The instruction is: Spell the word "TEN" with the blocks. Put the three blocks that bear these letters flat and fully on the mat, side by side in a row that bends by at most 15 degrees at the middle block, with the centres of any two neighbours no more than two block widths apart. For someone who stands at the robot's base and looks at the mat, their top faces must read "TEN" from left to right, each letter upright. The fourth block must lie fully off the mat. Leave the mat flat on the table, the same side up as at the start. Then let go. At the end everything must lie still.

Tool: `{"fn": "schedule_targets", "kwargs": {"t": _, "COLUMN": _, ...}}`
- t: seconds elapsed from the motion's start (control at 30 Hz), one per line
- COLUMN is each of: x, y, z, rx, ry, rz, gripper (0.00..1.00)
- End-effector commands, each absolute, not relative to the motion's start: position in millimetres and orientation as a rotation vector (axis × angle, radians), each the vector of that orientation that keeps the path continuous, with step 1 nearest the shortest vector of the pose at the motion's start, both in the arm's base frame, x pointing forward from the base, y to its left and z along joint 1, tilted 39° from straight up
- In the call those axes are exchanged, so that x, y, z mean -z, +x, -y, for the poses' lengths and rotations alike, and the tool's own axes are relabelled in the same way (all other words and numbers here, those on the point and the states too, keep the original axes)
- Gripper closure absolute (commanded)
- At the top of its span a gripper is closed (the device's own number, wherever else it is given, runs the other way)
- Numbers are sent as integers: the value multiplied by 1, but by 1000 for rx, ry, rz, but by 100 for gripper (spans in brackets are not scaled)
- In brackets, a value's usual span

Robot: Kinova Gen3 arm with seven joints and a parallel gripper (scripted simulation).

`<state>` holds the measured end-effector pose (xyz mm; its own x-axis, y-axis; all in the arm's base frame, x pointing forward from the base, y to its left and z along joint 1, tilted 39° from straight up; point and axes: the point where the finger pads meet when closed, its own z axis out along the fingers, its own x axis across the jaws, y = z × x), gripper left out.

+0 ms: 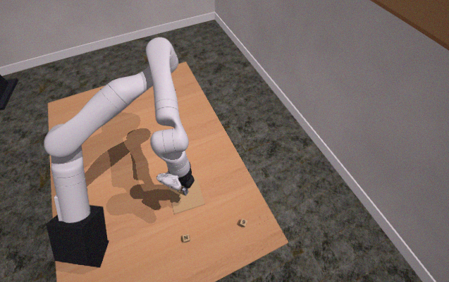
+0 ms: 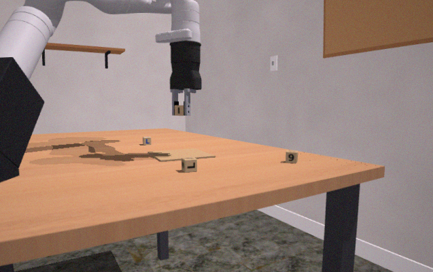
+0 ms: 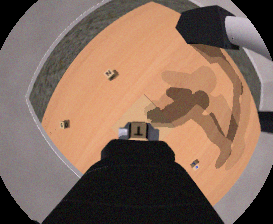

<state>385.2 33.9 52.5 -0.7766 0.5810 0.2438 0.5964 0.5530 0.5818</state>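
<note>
My gripper (image 2: 181,110) is shut on a tan block (image 2: 179,109) and holds it high above the table, over the thin tan mat (image 2: 183,154). The block's side shows a dark stroke; its top letter is a T. In the wrist view the held block (image 3: 139,131) sits between the fingers. In the top view the gripper (image 1: 184,191) hangs over the mat (image 1: 189,199). A block with N on top (image 1: 185,238) lies on the bare table in front of the mat and also shows in the exterior view (image 2: 189,165). No block lies on the mat.
A block with a 9-like mark (image 2: 291,157) (image 1: 242,222) lies near the table's right edge. A block with a blue letter (image 2: 147,141) lies beyond the mat. The robot's black base (image 1: 77,236) stands at the table's near left corner.
</note>
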Motion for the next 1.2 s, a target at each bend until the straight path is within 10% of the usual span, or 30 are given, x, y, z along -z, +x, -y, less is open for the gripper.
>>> {"fn": "schedule_targets", "kwargs": {"t": 0.0, "x": -55, "y": 385, "z": -36, "rx": 1041, "ry": -1070, "rz": 2730, "gripper": 51}}
{"fn": "schedule_targets", "kwargs": {"t": 1.17, "x": -89, "y": 376, "z": -84, "rx": 906, "ry": -1794, "rz": 2077, "gripper": 51}}
